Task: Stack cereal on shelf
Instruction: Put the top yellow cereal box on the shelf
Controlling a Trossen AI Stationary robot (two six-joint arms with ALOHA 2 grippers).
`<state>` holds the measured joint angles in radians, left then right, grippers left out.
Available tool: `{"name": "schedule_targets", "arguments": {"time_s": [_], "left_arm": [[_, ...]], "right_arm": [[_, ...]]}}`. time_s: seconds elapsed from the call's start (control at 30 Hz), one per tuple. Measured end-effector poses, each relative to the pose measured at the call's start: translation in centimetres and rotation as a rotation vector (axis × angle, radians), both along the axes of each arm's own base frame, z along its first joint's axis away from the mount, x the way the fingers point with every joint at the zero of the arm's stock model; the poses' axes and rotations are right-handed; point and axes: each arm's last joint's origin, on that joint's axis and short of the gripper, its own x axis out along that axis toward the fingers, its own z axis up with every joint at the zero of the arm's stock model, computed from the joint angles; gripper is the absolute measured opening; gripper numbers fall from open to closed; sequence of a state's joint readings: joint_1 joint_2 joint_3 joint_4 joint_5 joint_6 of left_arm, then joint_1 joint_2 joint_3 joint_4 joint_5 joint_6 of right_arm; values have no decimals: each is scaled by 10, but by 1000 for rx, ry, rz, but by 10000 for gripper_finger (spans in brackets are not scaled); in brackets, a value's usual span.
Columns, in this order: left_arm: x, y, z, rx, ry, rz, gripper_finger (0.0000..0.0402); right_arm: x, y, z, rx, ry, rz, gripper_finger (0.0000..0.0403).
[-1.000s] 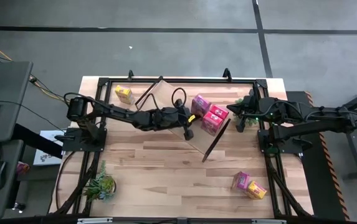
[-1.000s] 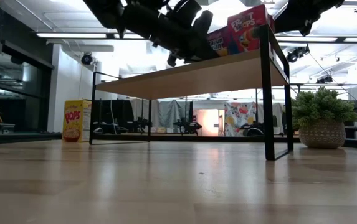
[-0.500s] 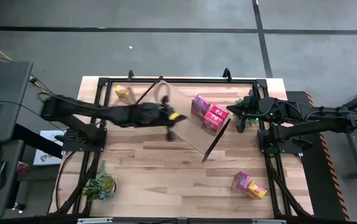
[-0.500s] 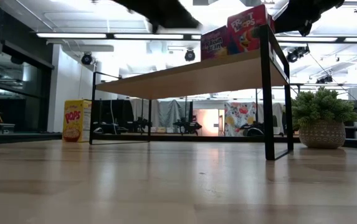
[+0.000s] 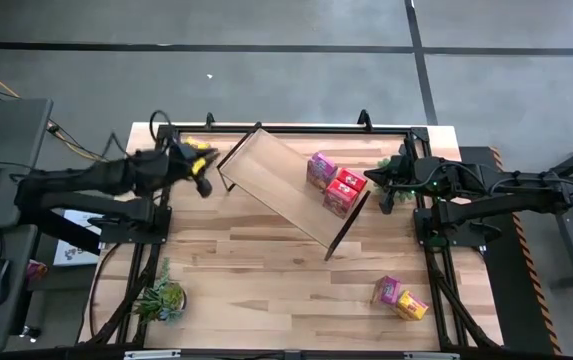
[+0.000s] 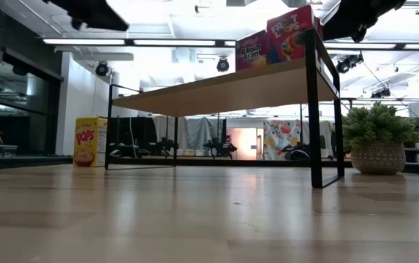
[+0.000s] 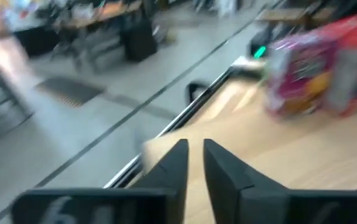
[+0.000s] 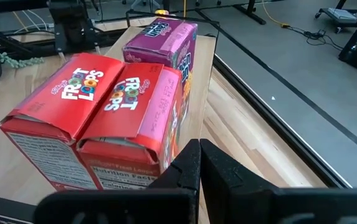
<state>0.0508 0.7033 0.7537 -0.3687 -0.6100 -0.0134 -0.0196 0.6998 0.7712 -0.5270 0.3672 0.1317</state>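
The shelf (image 5: 284,185) lies slanted across the table's far half. On its right end stand three cereal boxes: a magenta one (image 5: 320,168) and two red ones (image 5: 342,192), (image 8: 103,106). A yellow box (image 6: 85,141) stands on the table at the far left, behind the shelf's left end. A pink box (image 5: 385,290) and a yellow box (image 5: 412,305) lie at the near right. My left gripper (image 7: 195,155) hangs over the table's far left, a narrow gap between its fingers, holding nothing. My right gripper (image 8: 198,158) is shut and hangs just right of the red boxes.
A potted plant (image 5: 161,297) sits at the near left. Another plant (image 6: 374,142) stands at the far right, under my right arm. Black rails (image 5: 286,128) frame the tabletop. Bare wood stretches across the table's near middle.
My left gripper has drawn back from over the shelf, beside the boxes, toward the table's left edge and has risen. It now hangs clear of the shelf's left end. The boxes on the shelf have stayed in place.
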Motion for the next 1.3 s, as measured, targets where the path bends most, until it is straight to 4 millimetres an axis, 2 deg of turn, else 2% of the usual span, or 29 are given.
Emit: {"name": "schedule_targets", "arguments": {"time_s": [0.13, 0.27, 0.4, 0.53, 0.63, 0.77, 1.13, 1.3], "left_arm": [[-9, 20, 23, -62, 209, 65, 121], [-6, 44, 34, -104, 524, 102, 199], [8, 68, 27, -37, 889, 97, 264], [26, 88, 4, -3, 1177, 51, 308], [37, 98, -15, -38, 1343, -25, 321], [46, 108, -31, -74, 1442, -69, 323], [33, 132, -54, -97, 1533, -269, 323], [35, 146, -62, 0, 1516, -244, 323]], "right_arm": [[0, 0, 0, -1, -2, 0, 0], [0, 0, 0, 5, -4, -2, 0], [0, 0, 0, 19, -10, -9, 0], [0, 0, 0, 21, -10, -10, 0], [0, 0, 0, 22, -10, -11, 0], [0, 0, 0, 21, -10, -11, 0], [-1, 0, -1, 21, 5, -11, 0], [-1, 0, -1, 21, 6, -11, 0]]}}
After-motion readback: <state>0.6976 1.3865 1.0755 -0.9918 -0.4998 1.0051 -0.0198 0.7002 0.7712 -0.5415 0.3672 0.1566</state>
